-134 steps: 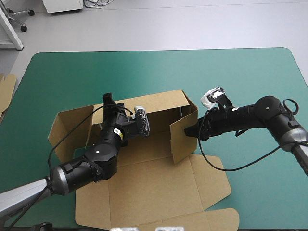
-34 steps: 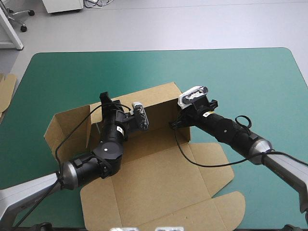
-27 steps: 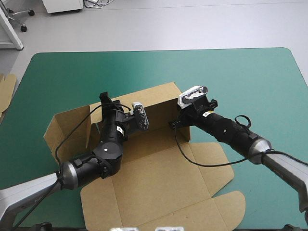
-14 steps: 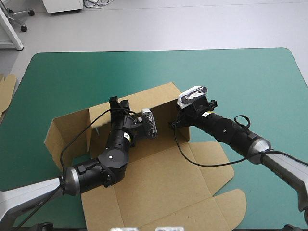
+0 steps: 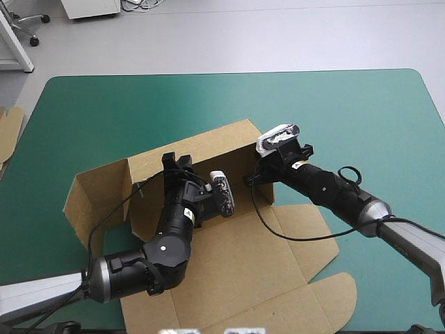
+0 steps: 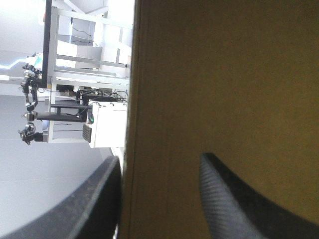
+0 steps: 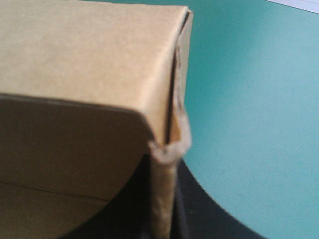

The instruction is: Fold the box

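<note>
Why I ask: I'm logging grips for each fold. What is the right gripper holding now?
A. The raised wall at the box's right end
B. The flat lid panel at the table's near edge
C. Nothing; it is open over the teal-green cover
A: in the right wrist view the right gripper is all but shut on the upright edge of the end wall of the box, pinching the board.

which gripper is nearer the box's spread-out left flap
Left. The left gripper straddles the back wall at its top edge, fingers apart, near that flap; the right gripper pinches the folded side wall at the opposite end.
</note>
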You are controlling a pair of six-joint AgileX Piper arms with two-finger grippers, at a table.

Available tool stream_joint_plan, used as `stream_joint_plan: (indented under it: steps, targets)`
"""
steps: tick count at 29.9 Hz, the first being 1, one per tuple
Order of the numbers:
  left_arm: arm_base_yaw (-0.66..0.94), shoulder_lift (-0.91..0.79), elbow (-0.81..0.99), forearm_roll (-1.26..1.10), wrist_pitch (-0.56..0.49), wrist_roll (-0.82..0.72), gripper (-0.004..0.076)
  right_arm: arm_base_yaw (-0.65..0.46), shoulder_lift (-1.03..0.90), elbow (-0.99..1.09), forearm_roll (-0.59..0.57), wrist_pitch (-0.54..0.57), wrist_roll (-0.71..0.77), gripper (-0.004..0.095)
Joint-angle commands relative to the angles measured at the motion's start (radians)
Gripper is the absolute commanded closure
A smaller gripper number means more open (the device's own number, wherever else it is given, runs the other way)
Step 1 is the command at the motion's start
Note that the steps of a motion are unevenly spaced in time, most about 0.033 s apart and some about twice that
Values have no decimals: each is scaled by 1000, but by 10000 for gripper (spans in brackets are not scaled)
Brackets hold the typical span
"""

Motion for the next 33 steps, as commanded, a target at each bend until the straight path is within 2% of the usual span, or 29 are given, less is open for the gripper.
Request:
stream_joint_plan:
  steps: [1,3,7,11,14,17,23,27,33]
  targets:
    - [-42,-54,-63,-16,63,12,437,6,-6,-18,-12,34,-2,926]
    - [-51,-69,-105,-72,58,23,510,6,4,-18,-12,36,-2,926]
    - [-49,-103,-211,-119,21,24,739,6,11,-18,-12,39,0,926]
    - [-17,-121,-302,-124,13,24,735,6,11,-18,-12,35,0,926]
    - [75,-121,-353,-193,0,58,734,6,11,-18,-12,39,0,926]
    - [203,-121,-390,-312,-58,119,734,6,11,-18,-12,43,0,926]
    - [502,-121,-452,-537,-199,215,734,6,11,-18,-12,65,0,926]
    - [720,-121,-492,-721,-258,285,734,6,11,-18,-12,68,0,926]
    - [1098,-115,-505,-1237,-323,582,734,4,11,-18,-12,68,0,926]
